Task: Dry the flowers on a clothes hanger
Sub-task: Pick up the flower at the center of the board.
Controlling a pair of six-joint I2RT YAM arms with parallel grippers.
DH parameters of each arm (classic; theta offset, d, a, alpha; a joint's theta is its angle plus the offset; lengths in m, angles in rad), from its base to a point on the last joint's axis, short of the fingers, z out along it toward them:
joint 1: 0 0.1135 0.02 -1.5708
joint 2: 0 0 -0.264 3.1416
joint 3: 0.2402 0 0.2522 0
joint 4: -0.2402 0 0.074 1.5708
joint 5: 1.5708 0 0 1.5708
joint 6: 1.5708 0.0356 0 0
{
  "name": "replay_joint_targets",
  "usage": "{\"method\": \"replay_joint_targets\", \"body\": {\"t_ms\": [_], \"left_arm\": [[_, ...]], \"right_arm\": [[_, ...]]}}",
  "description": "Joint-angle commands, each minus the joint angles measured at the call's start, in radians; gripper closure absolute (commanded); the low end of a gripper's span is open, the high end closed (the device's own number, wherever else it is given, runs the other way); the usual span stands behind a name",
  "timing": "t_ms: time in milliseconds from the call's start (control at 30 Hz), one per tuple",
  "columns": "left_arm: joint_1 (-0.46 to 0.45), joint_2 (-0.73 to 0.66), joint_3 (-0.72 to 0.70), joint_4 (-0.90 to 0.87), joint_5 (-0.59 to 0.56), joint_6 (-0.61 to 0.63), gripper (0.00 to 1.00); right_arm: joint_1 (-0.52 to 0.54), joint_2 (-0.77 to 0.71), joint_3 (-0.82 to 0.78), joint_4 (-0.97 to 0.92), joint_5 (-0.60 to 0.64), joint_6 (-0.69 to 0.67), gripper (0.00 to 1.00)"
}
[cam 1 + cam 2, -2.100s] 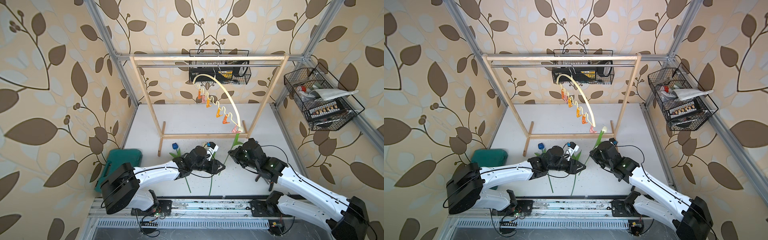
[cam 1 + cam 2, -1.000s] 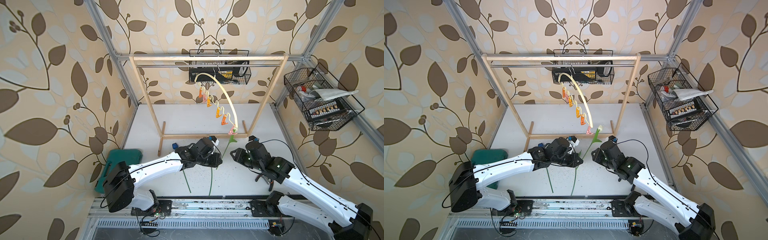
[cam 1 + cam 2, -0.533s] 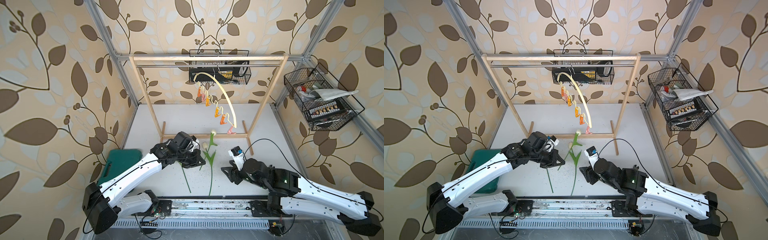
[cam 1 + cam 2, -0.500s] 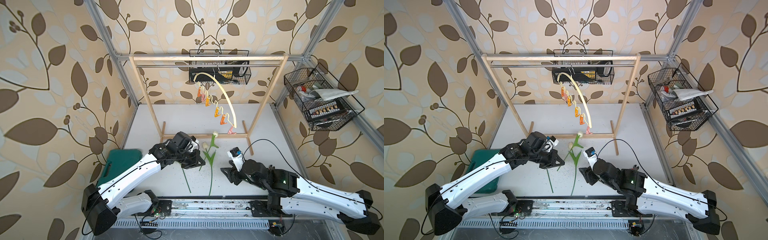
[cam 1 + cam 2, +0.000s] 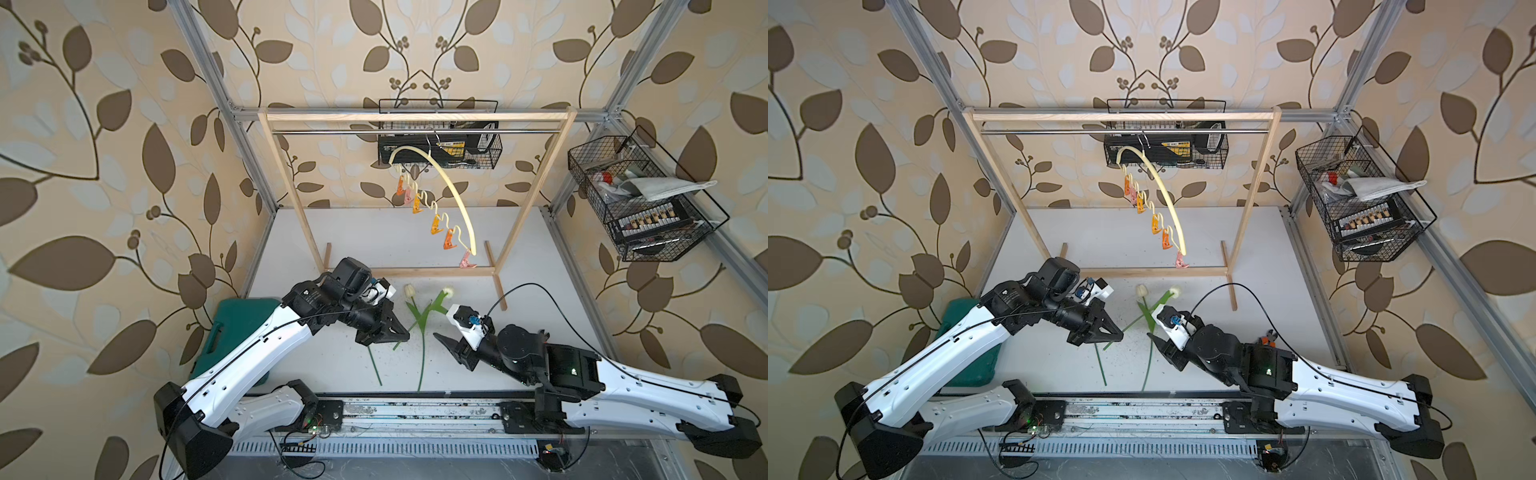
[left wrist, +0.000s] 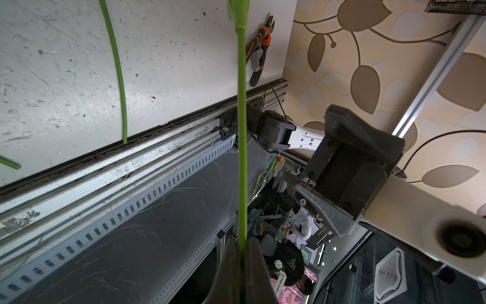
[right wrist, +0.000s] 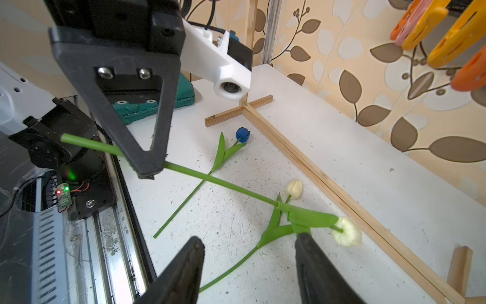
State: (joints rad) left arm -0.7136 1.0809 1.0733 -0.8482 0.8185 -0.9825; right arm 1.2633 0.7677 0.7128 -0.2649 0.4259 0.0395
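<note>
We have clipped no flower up so far. Toward the left edge of the worktop (image 5: 374, 232), the blue tulip (image 7: 242, 133) lies flat. Our left gripper (image 5: 399, 332) is clamped tight on the stem of one cream tulip (image 7: 347, 234), raised over the worktop's middle. The other cream tulip (image 5: 409, 290) lies flat beside it. Our right gripper (image 7: 249, 238) gapes empty near the held flower's leaves. The clothes hanger (image 5: 455, 199) hangs over the back half, all its clips (image 5: 435, 224) bare. We judge that all three hangings remain.

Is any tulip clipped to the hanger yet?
No: in a top view the clothes hanger's clips all hang bare, and the two cream tulips showing are well below it.
</note>
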Motion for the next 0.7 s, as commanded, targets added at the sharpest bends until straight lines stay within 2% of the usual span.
{"method": "replay_joint_targets", "body": {"t_ms": [0,167,467,667], "left_arm": [[0.011,-0.06,0.02,-0.023,0.066,-0.055,1.0],[0.014,-0.098,0.016,-0.022,0.087,-0.093,1.0],[0.014,-0.139,0.005,-0.021,0.078,-0.119,1.0],[0.014,-0.148,0.007,-0.032,0.073,-0.12,1.0]], "right_arm": [[0.022,0.005,0.008,0.045,-0.008,-0.055,0.45],[0.119,0.07,0.041,0.041,0.069,-0.121,0.43],[0.137,0.162,0.086,0.071,0.129,-0.198,0.41],[0.135,0.213,0.117,0.1,0.133,-0.241,0.44]]}}
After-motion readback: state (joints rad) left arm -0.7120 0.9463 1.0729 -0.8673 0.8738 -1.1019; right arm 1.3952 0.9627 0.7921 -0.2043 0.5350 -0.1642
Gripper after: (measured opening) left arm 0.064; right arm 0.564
